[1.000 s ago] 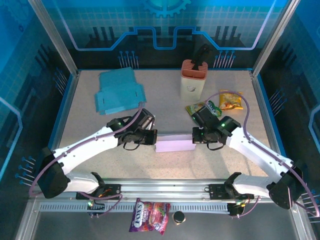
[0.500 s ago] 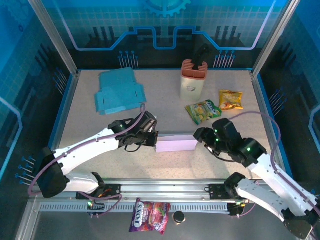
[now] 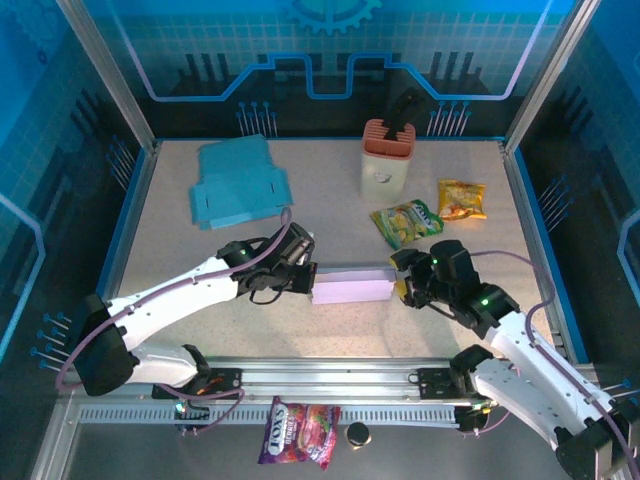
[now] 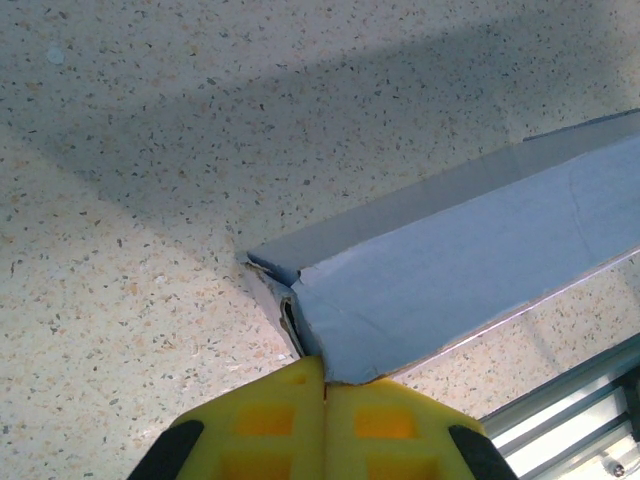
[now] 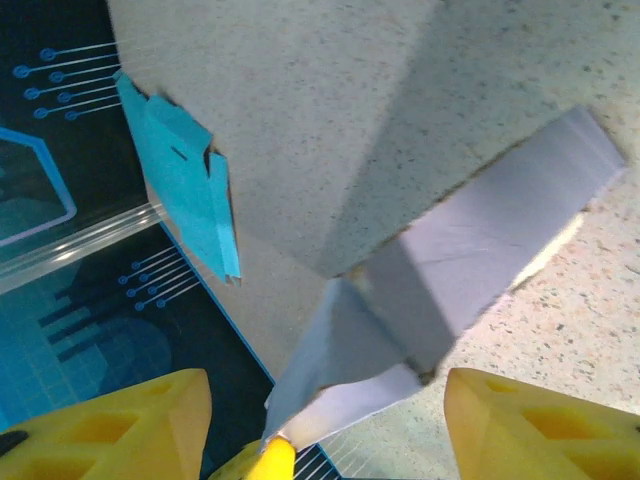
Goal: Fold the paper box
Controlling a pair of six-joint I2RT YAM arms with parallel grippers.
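The pale purple paper box (image 3: 350,286) lies lengthwise across the table's near middle. My left gripper (image 3: 307,279) is at its left end. In the left wrist view its yellow fingers (image 4: 270,420) are pressed together, and the box's end corner (image 4: 450,270) rests against their tips. My right gripper (image 3: 403,284) is at the box's right end. In the right wrist view it (image 5: 325,420) stands open. The box's end and a loose flap (image 5: 440,290) lie between the fingers (image 5: 540,430), which are apart from the box.
Flat blue paper sheets (image 3: 240,182) lie at the back left. An orange-topped holder (image 3: 385,158) stands at the back centre. A green snack packet (image 3: 407,222) and an orange one (image 3: 461,199) lie to the right. Another packet (image 3: 300,432) lies beyond the front rail.
My right gripper let go of the box's right end, opened and drew back to the right. It has since come in close to that end again. The left gripper stayed put.
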